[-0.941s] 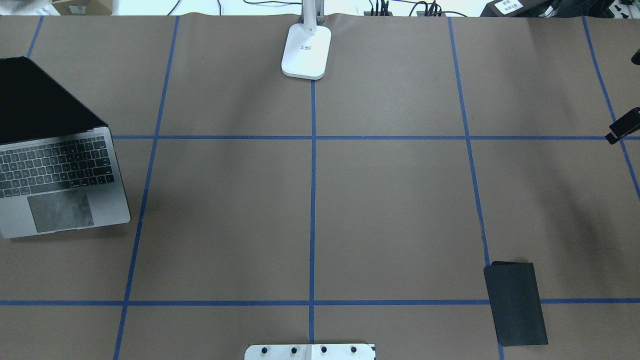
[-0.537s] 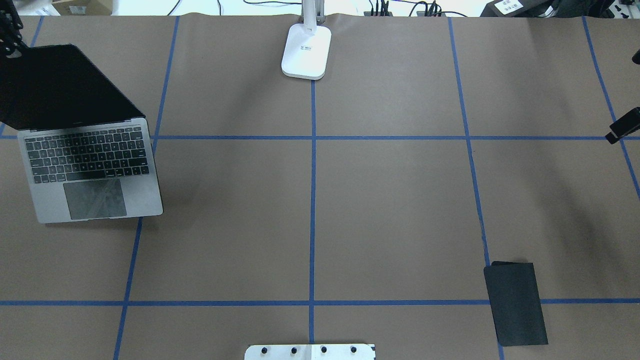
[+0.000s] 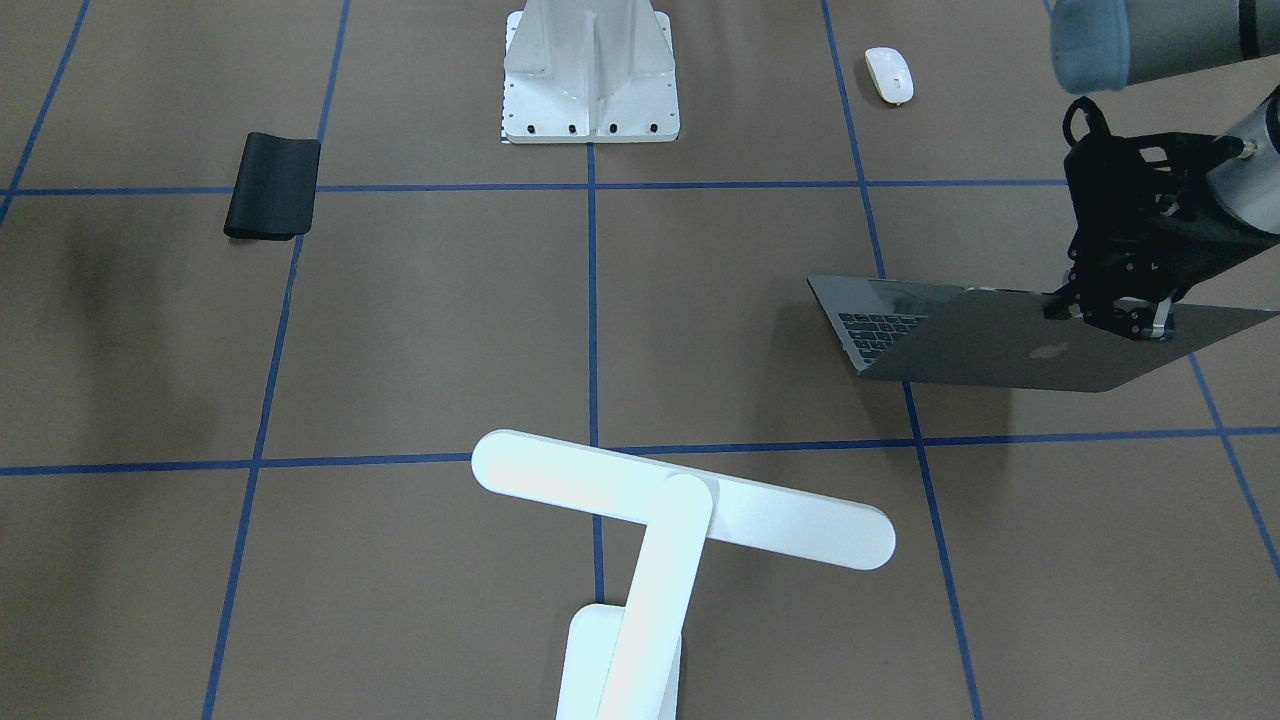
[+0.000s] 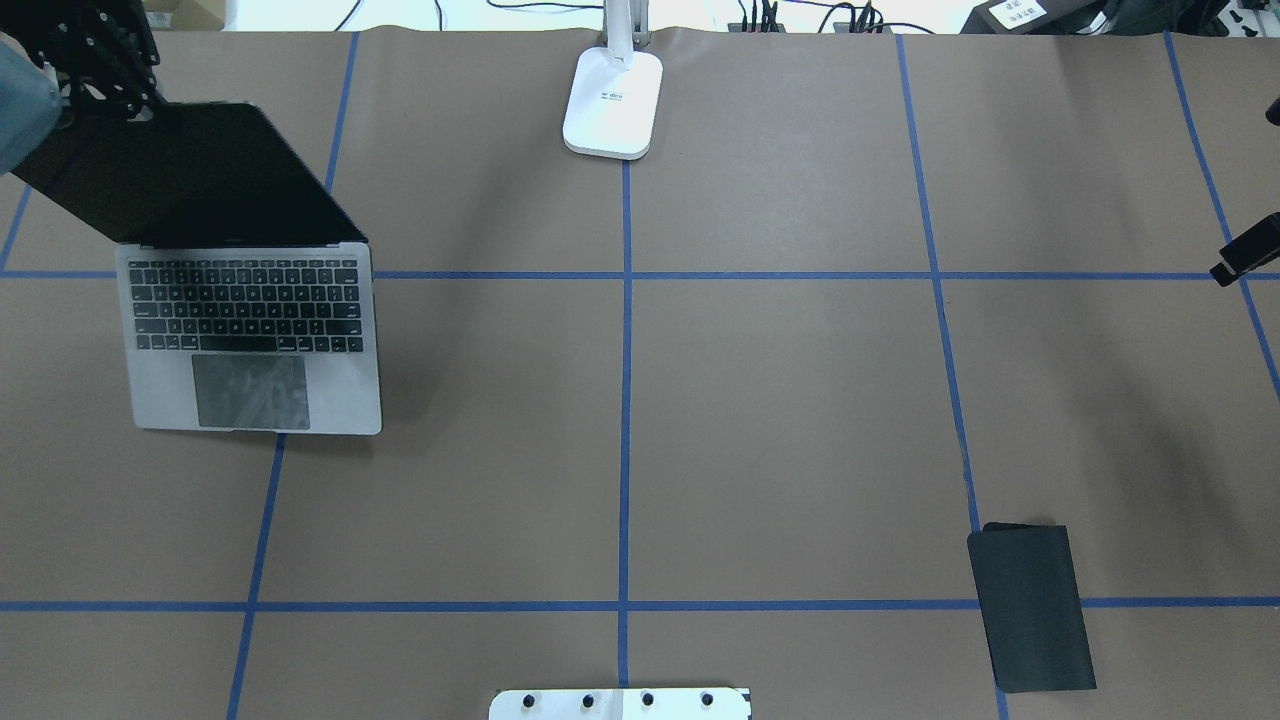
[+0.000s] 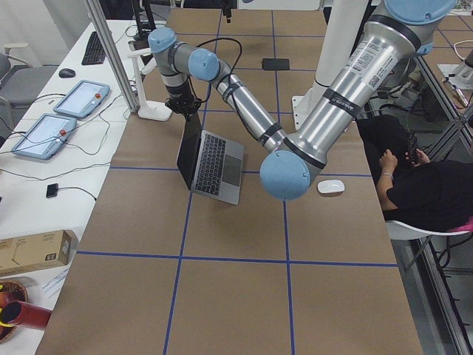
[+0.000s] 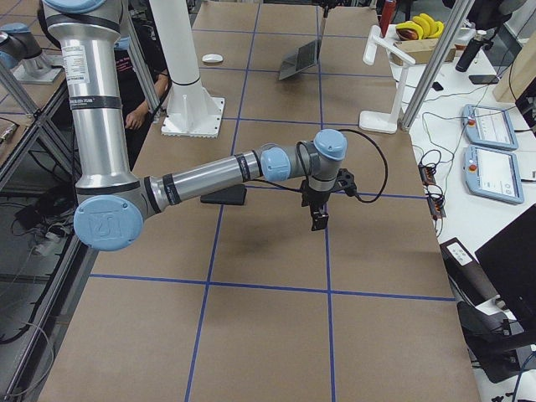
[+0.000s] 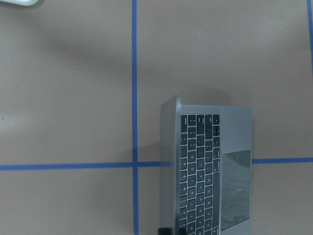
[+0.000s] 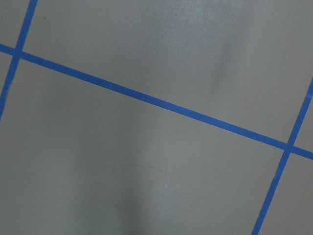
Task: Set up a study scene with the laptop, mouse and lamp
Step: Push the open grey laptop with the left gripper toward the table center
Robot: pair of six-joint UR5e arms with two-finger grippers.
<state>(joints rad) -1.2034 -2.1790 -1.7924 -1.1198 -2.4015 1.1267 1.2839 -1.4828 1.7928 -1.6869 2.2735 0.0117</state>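
Observation:
The open space-grey laptop hangs in the air over the table's left part, its screen tilted back. My left gripper is shut on the top edge of its lid, and the gripper also shows in the overhead view. The white mouse lies near the robot's base on the left arm's side, apart from the laptop. The white lamp stands at the far middle edge, and its base shows from overhead. My right gripper hovers over bare table at the far right; it is open.
A black mat lies folded near the front right. The white ribbed pedestal stands at the robot's base in the middle. Blue tape lines divide the brown table cover. Cables and tablets lie beyond the far edge.
The laptop has been carried right through the air from the table's left edge and turned square to the grid. My left gripper has come into the overhead view with it. The right arm has not moved.

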